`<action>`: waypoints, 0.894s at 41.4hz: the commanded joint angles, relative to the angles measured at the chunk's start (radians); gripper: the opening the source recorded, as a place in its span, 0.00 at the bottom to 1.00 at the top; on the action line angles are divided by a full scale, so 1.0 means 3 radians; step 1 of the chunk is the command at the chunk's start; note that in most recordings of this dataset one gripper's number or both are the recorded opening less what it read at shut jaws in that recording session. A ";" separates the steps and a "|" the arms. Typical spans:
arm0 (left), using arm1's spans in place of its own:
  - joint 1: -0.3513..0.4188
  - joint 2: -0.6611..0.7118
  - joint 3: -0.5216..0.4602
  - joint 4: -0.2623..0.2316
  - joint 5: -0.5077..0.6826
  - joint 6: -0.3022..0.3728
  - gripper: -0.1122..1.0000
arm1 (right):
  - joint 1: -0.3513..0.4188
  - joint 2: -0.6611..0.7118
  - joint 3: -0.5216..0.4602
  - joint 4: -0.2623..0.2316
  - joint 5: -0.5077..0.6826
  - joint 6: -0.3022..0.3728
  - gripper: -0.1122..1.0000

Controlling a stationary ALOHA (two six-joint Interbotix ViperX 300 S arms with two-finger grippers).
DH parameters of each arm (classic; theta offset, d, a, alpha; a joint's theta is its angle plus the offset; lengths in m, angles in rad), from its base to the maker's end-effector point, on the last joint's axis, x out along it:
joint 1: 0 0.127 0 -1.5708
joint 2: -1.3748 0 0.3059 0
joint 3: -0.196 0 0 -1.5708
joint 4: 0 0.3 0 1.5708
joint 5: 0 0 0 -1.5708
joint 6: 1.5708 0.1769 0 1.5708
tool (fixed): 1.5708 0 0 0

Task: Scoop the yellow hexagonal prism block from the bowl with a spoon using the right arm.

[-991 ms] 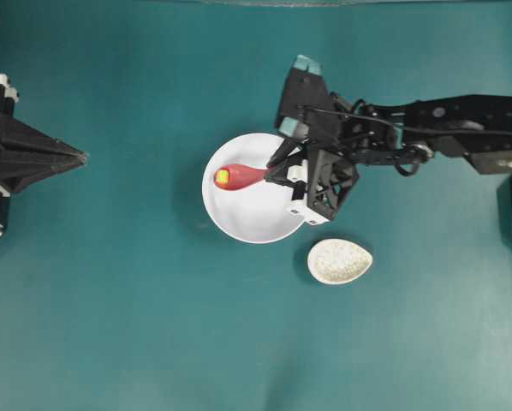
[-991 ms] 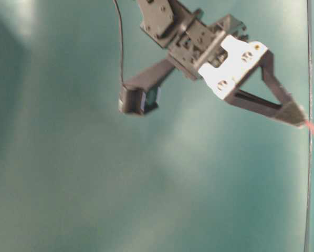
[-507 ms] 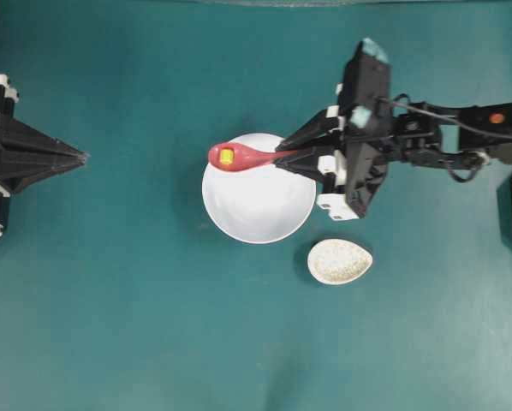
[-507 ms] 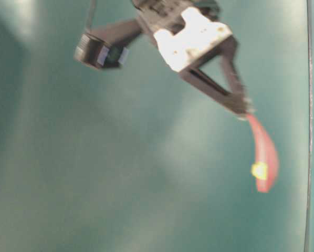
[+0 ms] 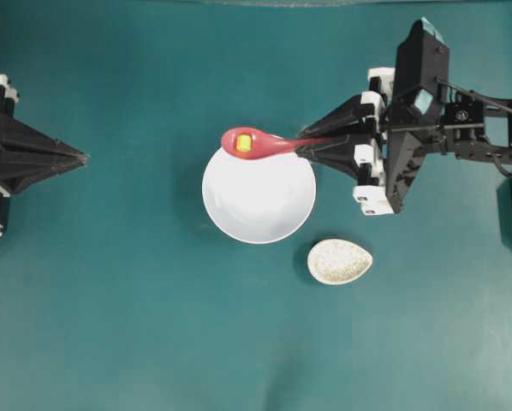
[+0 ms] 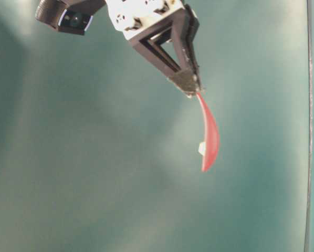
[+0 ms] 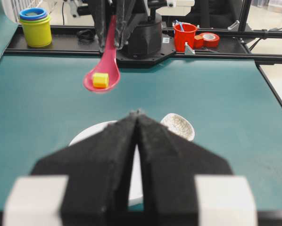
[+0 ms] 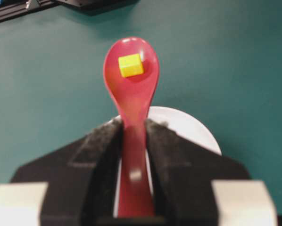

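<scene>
**Colleague:** What do you see on your screens, from the biggest thing down?

**Me:** The biggest is the teal table. On it stands the white bowl, near the middle in the overhead view. Just beside it, toward the lower right, lies a small speckled spoon rest, apart from the bowl.

**Colleague:** And the arms?

**Me:** I see the right arm coming in from the right edge. The right gripper has its fingers closed partly, pressed on both sides of the handle of the spoon. In the right wrist view the handle fills the narrow gap between the two pads. The left gripper is at the far left, well apart from the bowl. Its fingers are pressed together and they hold nothing.

**Colleague:** How does the spoon point?

**Me:** In the overhead view its long axis runs almost left to right, with the head toward the left, over the upper rim of the bowl. The left wrist view shows it in the air above the table, not touching the bowl.

**Colleague:** And the block?

**Me:** The yellow hexagonal prism block sits inside the head of the spoon.
</scene>
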 commanded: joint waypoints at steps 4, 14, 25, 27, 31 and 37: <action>0.0000 0.0020 -0.0087 0.0005 -0.0015 -0.0005 0.10 | 0.0010 -0.0082 -0.0051 -0.0005 0.0031 -0.0015 0.30; 0.0000 0.0020 -0.0087 0.0005 -0.0015 -0.0005 0.10 | 0.0026 -0.0097 -0.0056 -0.0031 0.0036 -0.0036 0.30; 0.0000 0.0020 -0.0087 0.0010 -0.0005 -0.0005 0.10 | 0.0041 -0.0138 -0.0061 -0.0194 0.0020 -0.0046 0.30; 0.0005 0.0015 -0.0087 0.0010 0.0005 -0.0005 0.10 | 0.0046 -0.0138 -0.0066 -0.0199 0.0015 -0.0046 0.30; 0.0000 0.0015 -0.0087 0.0005 0.0015 0.0000 0.10 | 0.0041 -0.0143 -0.0061 -0.0220 0.0020 -0.0046 0.30; 0.0000 0.0015 -0.0087 0.0010 0.0031 0.0000 0.10 | 0.0041 -0.0138 -0.0066 -0.0266 0.0015 -0.0046 0.30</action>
